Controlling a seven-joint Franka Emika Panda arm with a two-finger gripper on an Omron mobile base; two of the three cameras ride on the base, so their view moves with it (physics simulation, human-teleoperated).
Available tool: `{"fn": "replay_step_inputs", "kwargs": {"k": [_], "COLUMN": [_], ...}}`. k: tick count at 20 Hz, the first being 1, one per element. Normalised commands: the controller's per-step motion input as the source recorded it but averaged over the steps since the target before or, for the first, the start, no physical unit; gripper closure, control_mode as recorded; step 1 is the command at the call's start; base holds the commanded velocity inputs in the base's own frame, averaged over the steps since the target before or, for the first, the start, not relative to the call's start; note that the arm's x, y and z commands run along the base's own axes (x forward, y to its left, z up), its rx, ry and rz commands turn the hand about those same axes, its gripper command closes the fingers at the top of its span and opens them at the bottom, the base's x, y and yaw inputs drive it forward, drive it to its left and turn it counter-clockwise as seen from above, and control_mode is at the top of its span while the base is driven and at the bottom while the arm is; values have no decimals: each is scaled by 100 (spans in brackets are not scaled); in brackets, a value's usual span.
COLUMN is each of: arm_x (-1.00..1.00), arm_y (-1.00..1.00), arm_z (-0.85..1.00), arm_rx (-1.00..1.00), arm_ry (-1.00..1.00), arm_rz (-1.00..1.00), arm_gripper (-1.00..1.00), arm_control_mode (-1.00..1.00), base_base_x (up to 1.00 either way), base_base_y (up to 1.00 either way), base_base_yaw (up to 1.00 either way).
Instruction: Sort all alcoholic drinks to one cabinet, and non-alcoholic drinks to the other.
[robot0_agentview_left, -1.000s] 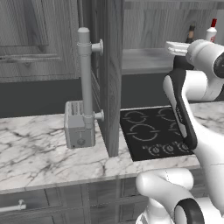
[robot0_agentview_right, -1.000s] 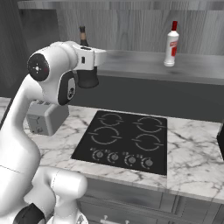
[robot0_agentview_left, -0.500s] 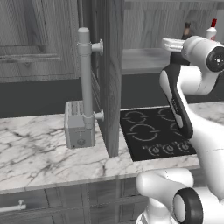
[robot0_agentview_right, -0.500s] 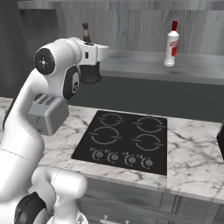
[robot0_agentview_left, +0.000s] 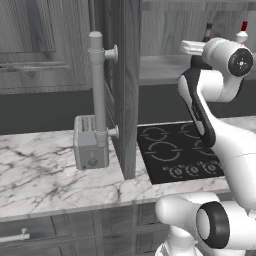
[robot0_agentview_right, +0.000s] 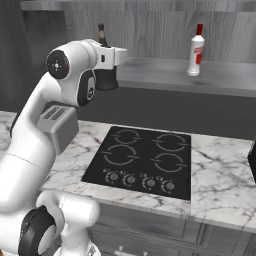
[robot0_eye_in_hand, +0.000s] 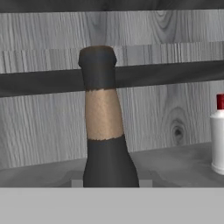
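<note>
Dark bottle in gripper, white bottle on grey wood shelf (robot0_agentview_right: 220, 80)

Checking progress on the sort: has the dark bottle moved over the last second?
Yes. The dark bottle has risen slightly, with the gripper shut on it.

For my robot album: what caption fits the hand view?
Dark bottle up close, white bottle beside it.

Grey shelf and marble table, as I saw them

In my gripper I saw the dark bottle (robot0_agentview_right: 102, 37) and, well apart on the shelf, the white red-capped bottle (robot0_agentview_right: 196, 50); on the table (robot0_agentview_right: 220, 175) sat a black cooktop (robot0_agentview_right: 142, 160) and a grey toaster (robot0_agentview_left: 90, 142).
</note>
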Motion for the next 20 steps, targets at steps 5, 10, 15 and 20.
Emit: {"fn": "replay_step_inputs", "kwargs": {"k": [5,10,15,20], "arm_x": [28,28,23,22], "arm_y": [0,0,0,0], "arm_z": [3,2,1,0], "arm_rx": [0,0,0,0], "arm_ry": [0,0,0,0], "arm_rz": [0,0,0,0], "arm_gripper": [100,100,100,100], "arm_control_mode": [-100,-100,-100,-100], "base_base_x": [0,0,0,0], "base_base_y": [0,0,0,0], "base_base_yaw": [0,0,0,0]}}
